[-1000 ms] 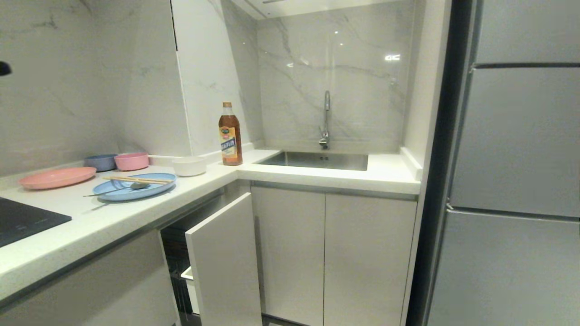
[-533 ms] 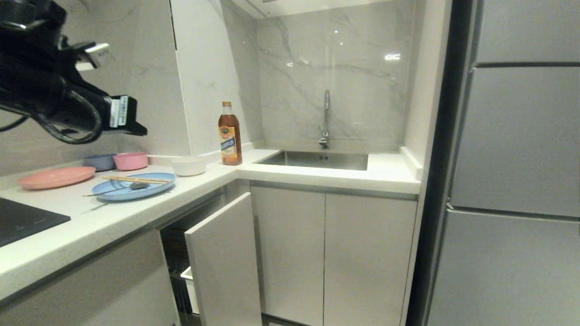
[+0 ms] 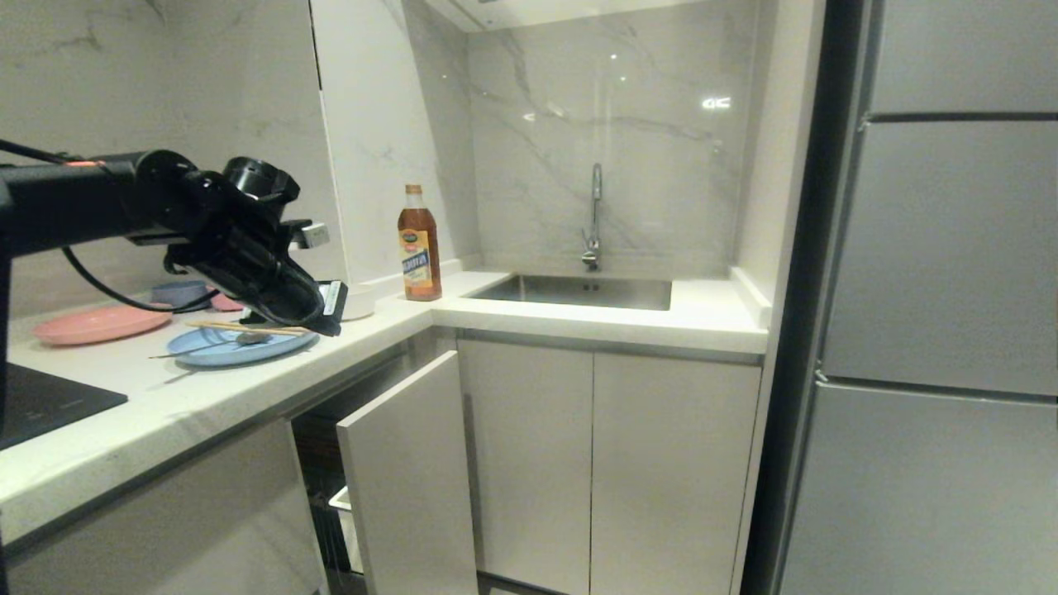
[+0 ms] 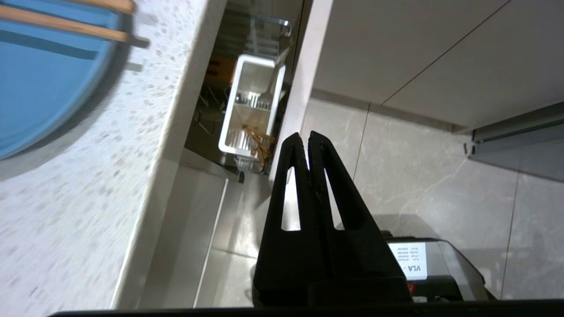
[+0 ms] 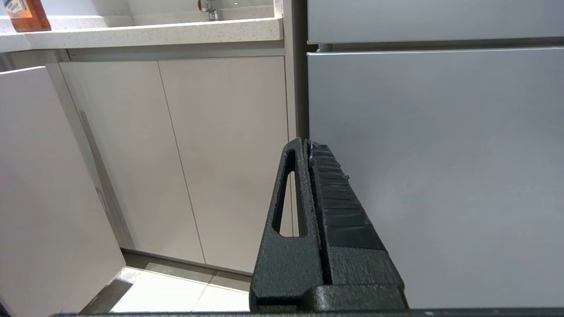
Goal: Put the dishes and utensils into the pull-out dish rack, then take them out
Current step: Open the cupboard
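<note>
The light-blue plate lies on the counter with the wooden chopsticks and the silver spoon on it. The white bowl stands behind it, partly hidden by my left gripper. That gripper hangs shut and empty over the counter's front edge, just right of the plate. In the left wrist view the left gripper points down past the plate and chopsticks. The pull-out dish rack stands partly pulled out below. My right gripper is shut, parked low before the cabinets.
A pink plate and a grey-blue bowl sit further left, beside a black hob. A sauce bottle stands by the sink. A fridge fills the right. A white bin sits inside the rack.
My left arm came in from the upper left and swung down and right, to the counter edge beside the blue plate. Its jaws stayed shut. Dishes and rack have not moved.
</note>
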